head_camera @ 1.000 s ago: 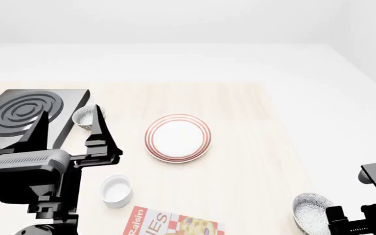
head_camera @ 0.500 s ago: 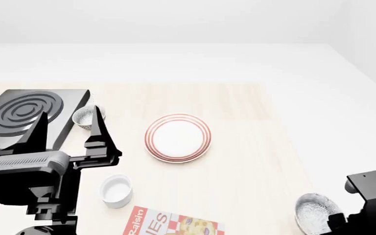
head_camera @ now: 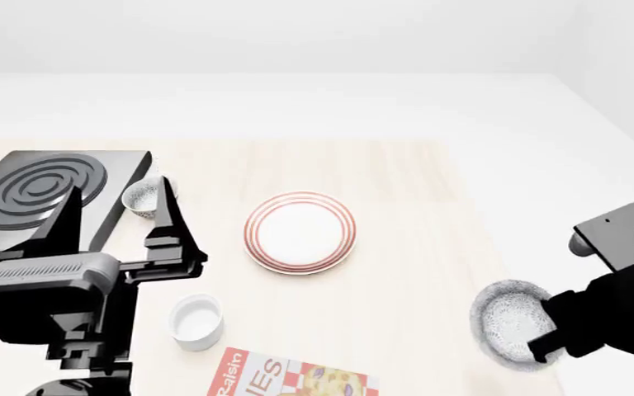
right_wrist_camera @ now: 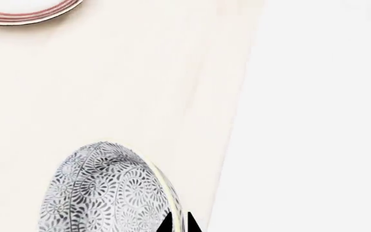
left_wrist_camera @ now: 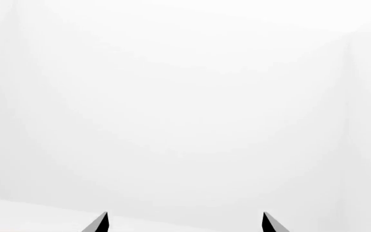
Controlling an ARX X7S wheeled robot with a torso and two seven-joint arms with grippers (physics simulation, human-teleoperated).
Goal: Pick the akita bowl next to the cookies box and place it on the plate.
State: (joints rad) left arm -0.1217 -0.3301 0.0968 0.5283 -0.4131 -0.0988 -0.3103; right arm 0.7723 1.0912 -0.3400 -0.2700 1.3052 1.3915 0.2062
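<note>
1. Gripping one rim of the akita bowl (head_camera: pixel 512 323), the right gripper (head_camera: pixel 541 349) has raised it since a second ago; the bowl was then at the bottom right corner of the head view and now sits higher and further left, tilted, over the table's right edge.
2. In the right wrist view the two dark fingertips (right_wrist_camera: pixel 180 223) sit together on the bowl's (right_wrist_camera: pixel 105 188) rim, showing its patterned inside, with the pale wooden table (right_wrist_camera: pixel 108 87) below.
3. The plate (head_camera: pixel 300 232) lies in the middle of the table, unchanged and well apart from the bowl; only a sliver of its red-ringed rim (right_wrist_camera: pixel 24 12) shows in the right wrist view.
4. The left gripper (head_camera: pixel 119 223) hangs in the same place as before, over the table's left side, its fingers spread apart.
5. The cookies box (head_camera: pixel 295 376) is cut off by the bottom edge of the head view.
6. A second patterned bowl (head_camera: pixel 143 198) stands beside the black stove plate (head_camera: pixel 42 194), partly hidden by a left finger.
7. A plain white cup (head_camera: pixel 196 321) stands just above the box.
8. The left wrist view shows only two finger points (left_wrist_camera: pixel 99 223) against blank white.
</note>
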